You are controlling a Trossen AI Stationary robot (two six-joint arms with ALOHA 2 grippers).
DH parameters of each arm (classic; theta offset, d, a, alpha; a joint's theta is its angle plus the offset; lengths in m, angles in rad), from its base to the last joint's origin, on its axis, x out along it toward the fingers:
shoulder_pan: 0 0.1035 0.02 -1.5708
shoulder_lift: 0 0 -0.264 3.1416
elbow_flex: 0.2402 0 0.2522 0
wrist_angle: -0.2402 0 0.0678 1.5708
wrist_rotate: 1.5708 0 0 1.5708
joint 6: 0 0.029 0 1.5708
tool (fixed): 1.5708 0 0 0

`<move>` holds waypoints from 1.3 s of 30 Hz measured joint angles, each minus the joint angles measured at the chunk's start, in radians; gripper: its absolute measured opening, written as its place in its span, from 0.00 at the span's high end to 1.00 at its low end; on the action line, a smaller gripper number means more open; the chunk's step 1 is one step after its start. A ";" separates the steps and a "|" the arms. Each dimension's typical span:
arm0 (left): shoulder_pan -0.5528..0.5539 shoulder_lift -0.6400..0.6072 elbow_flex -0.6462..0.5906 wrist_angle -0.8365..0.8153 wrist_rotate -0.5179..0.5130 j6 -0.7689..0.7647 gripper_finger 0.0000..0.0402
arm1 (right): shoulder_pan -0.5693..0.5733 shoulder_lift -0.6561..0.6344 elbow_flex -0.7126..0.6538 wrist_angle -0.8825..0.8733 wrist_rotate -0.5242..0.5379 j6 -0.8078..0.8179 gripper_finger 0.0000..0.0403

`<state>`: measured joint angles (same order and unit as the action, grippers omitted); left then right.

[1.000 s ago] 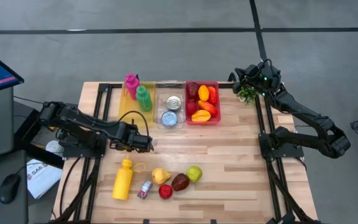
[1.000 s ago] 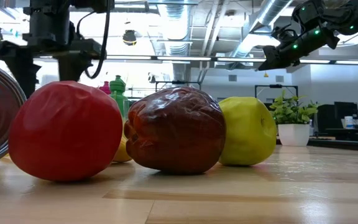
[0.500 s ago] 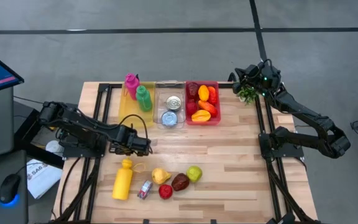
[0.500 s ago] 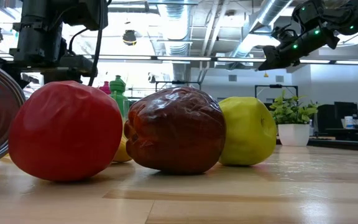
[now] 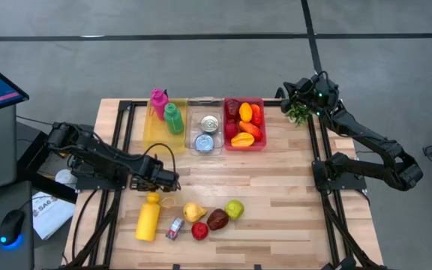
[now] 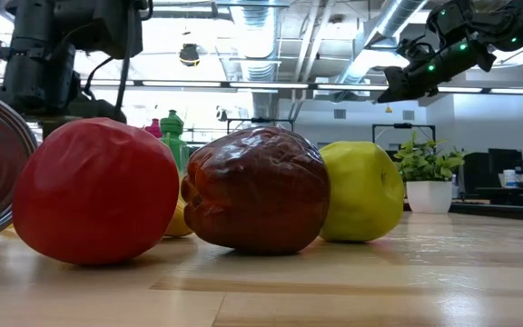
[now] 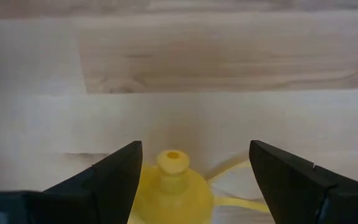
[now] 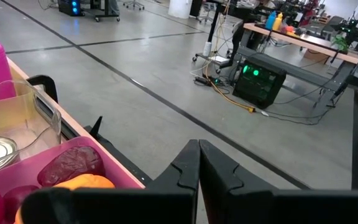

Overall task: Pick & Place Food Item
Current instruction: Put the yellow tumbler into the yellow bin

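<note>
High view shows the left gripper (image 5: pixel 172 180) low over the near-left part of the table (image 5: pixel 291 202), its fingers spread wide and holding nothing, just above the cap end of the yellow bottle (image 5: pixel 148 217) that lies on the wood; the left wrist view confirms it, with the bottle's nozzle and shoulder sitting between the two dark fingers (image 7: pixel 114 180) and not yet touched; the step in hand looks like the approach to a pick. Beside the bottle lie a small can (image 5: pixel 174 228), a yellow fruit (image 5: pixel 194 212), a red fruit (image 5: pixel 199 231), a dark red fruit (image 5: pixel 217 219) and a green apple (image 5: pixel 235 209); three bins stand at the far edge, the yellow bin (image 5: pixel 154 133) already holding bottles. The right gripper (image 5: pixel 287 91) waits, pinched shut, past the red bin (image 5: pixel 260 124). Next, I judge, the left gripper needs to drop a little and close squarely on the bottle's neck, then lift clear.
</note>
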<state>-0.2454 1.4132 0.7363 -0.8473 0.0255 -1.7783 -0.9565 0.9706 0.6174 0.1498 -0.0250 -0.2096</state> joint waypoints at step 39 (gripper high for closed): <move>-0.041 0.000 -0.014 0.019 -0.002 -0.038 0.48 | 0.000 0.000 0.000 0.000 0.000 0.000 0.99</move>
<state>-0.2859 1.4132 0.7223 -0.8288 0.0238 -1.8160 -0.9565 0.9707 0.6175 0.1501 -0.0251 -0.2096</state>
